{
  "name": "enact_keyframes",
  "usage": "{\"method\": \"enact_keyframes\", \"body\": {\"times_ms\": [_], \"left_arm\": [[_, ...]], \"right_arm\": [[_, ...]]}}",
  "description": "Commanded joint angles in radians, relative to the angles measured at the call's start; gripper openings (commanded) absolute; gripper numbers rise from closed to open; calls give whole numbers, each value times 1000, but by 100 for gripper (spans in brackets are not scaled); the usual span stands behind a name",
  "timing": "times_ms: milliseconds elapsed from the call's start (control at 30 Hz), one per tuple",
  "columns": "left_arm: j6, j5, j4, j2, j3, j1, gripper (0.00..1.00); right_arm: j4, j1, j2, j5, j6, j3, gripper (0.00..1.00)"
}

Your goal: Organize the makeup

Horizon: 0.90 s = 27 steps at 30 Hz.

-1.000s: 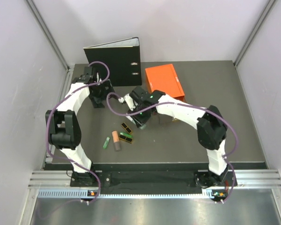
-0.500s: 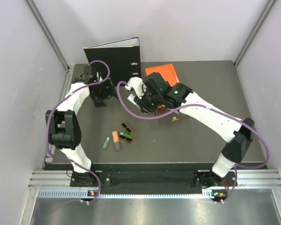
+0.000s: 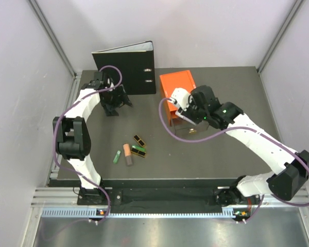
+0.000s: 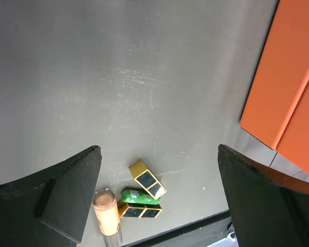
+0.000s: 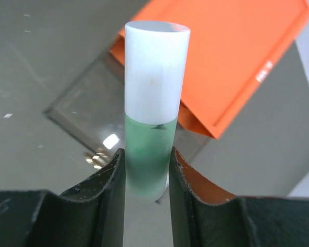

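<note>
1. Five makeup pieces lie clustered on the surface (image 4: 92, 77): two black-gold cases (image 4: 147, 178) (image 4: 139, 211), one green stick (image 4: 136, 196), one peach tube (image 4: 106, 213) and one small green tube (image 3: 116, 156).
2. The right gripper (image 5: 147, 170) is clamped on a sixth piece, the mint tube (image 5: 155, 110). The tube's long axis runs straight out from the gripper, white cap outward, near the orange box (image 5: 232, 62) and the clear drawer (image 5: 87, 110).
3. The left gripper (image 4: 158, 154) has its jaws wide apart.

Binder (image 3: 126, 69) behind, cosmetics (image 3: 127, 153) before, box (image 3: 177, 85) right

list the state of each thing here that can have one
left pincer: open, empty
right pincer: shut on mint tube
mint tube: gripped, off the table, white cap pointing outward
clear drawer: pulled out of orange box
black binder: standing upright
peach tube: lying loose
green stick: lying loose
black cases: lying loose
</note>
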<state>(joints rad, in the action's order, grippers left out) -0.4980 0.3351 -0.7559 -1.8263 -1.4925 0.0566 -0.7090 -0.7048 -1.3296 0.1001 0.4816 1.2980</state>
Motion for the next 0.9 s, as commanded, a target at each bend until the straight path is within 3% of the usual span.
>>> {"method": "enact_keyframes", "body": {"times_ms": [0,433,767,867], "left_arm": [[19,41,18,-13,-43,-4,99],[36,81,21,-22,-32,-4,99],[47,90,24,-34,-43,-6,99],[49,93,21,-42,-52,-6,99]], "right_arm": [[95,57,32,4,83,-29,0],[83,85,-114,10,118,-19,1],[46,85,-249,29,52,82,19],[37,85,-278,58,41,102,32]]}}
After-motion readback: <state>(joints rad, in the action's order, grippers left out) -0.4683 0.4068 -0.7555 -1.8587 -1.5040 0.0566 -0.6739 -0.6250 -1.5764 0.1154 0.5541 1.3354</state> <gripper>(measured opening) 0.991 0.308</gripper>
